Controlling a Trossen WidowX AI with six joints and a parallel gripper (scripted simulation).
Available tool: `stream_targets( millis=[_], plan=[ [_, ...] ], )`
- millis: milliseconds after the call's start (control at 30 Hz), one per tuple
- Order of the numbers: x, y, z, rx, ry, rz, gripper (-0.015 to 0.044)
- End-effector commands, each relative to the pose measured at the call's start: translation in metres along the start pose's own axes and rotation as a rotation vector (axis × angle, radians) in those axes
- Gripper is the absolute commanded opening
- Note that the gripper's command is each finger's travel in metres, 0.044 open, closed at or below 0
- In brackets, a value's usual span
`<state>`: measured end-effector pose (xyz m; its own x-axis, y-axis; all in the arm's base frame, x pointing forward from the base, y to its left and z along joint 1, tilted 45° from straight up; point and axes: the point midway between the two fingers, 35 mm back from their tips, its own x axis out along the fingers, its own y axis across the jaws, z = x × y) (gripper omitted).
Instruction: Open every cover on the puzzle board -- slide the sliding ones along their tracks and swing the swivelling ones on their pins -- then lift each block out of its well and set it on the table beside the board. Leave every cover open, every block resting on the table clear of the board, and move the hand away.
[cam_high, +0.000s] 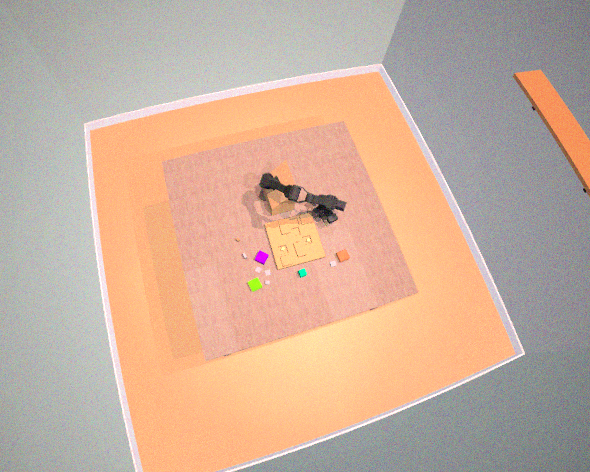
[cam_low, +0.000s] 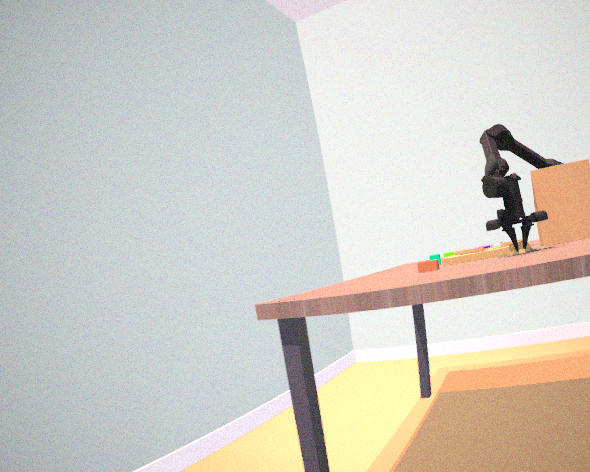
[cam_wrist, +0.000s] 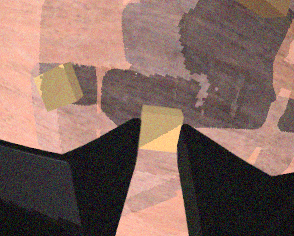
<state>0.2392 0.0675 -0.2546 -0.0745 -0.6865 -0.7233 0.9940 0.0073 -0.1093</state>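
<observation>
- Our claw (cam_high: 327, 217) (cam_low: 521, 250) (cam_wrist: 160, 129) is clenched on a small yellow block (cam_low: 521, 250) (cam_wrist: 161, 125), which sits between the fingertips, low over the table (cam_high: 300, 325) (cam_low: 380, 295). We can't tell if the block touches the wood.
- Just off to one side of our claw, a second yellow block (cam_wrist: 57, 90) rests on the table, apart from the fingers and the held block. It is the nearest loose thing we could bump.
- The puzzle board (cam_high: 292, 235) (cam_low: 475, 256) lies flat near our claw, which hangs outside the board's edge, by one corner. Its cover outlines and two pale spots show, but we can't tell how far each cover is open.
- Our arm's box-shaped pedestal (cam_high: 285, 170) (cam_low: 562, 202) rises near the same side of the board, bounding the space there.
- Across the board, an orange block (cam_high: 342, 255) (cam_low: 428, 266) stands near a corner, with a small white cube (cam_high: 333, 263) just beside it.
- A teal block (cam_high: 302, 273) (cam_low: 435, 257) sits near the board's far edge.
- A purple block (cam_high: 261, 257) (cam_low: 487, 246) lies near the board's other side; small white pieces (cam_high: 267, 272) are scattered between it and a lime-green block (cam_high: 255, 285) (cam_low: 448, 254), well apart from our claw.
</observation>
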Motion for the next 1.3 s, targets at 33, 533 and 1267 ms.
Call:
stream_targets(
  millis=[33,533,1267],
  plan=[
    [0.006,-0.003,0.001,-0.007,-0.008,-0.005,0.0080],
    [0.001,-0.001,0.000,-0.001,-0.002,-0.003,0.0440],
    [-0.069,-0.002,-0.001,-0.008,-0.003,-0.005,0.0440]
  ],
)
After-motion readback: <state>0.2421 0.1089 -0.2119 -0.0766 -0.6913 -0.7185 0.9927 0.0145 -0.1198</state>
